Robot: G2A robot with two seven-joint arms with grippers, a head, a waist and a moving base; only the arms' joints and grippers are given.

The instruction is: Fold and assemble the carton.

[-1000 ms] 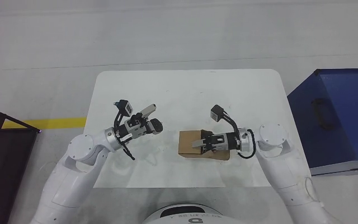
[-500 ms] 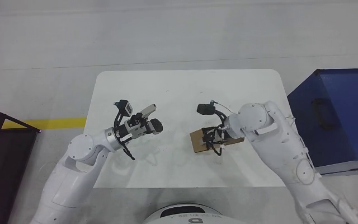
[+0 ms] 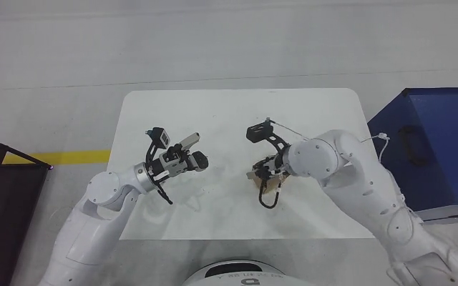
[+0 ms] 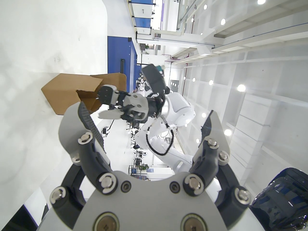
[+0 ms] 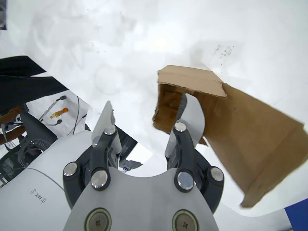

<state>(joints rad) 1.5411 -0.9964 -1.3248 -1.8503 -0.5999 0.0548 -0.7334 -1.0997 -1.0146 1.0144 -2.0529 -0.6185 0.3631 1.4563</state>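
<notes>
The brown cardboard carton [image 3: 268, 183] is sitting near the middle of the white rounded table [image 3: 215, 114], a little to the robot's right, and in the left wrist view [image 4: 67, 90] it is standing upright on its base, with its open end flaps spreading outward. The right gripper [image 5: 146, 100] is holding its jaws apart: one finger [image 5: 190, 106] is reaching inside the open end of the carton [image 5: 240, 133] while the other is staying outside it, clear of the cardboard, so nothing is being clamped. The left gripper [image 4: 145, 110] is hanging above the table's left half [image 3: 197, 149], well apart from the carton, with its jaws spread wide and gripping nothing. A dark blue bin [image 3: 418, 154] is standing on the floor just beside the table's right edge
</notes>
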